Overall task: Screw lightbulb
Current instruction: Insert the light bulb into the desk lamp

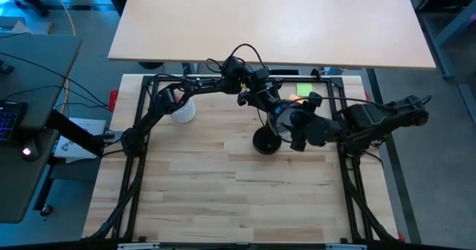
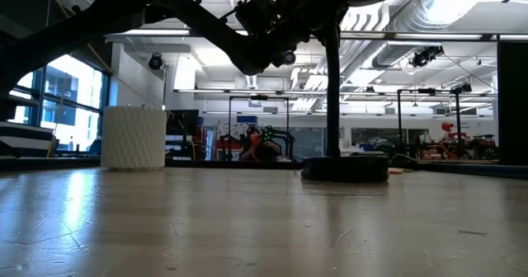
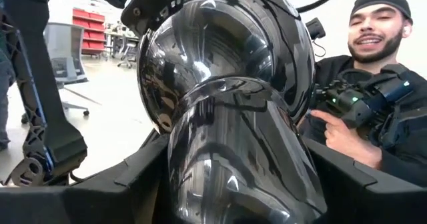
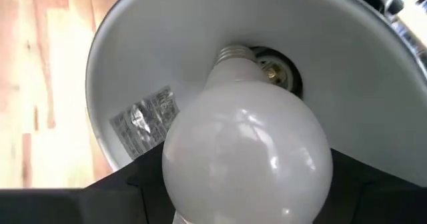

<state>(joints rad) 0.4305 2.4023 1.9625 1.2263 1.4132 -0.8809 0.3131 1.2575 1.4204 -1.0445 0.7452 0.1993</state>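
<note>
While held, lightbulb (image 4: 247,154) between right tool (image 4: 247,207) fingers.

Frosted, smooth white lightbulb (image 4: 247,154) with silvery metal screw base; glossy black lamp shade (image 3: 227,104), matt white inside; pale wood-plank table (image 1: 223,190); ribbed white cup (image 2: 134,137).

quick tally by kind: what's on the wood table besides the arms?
Lightbulb: 1, between the right gripper's jaws at the lamp's socket
Black desk lamp: 1, its shade between the left gripper's jaws
White ribbed cup: 1
Sticky notes: 2, one green, one orange
Total: 5
</note>
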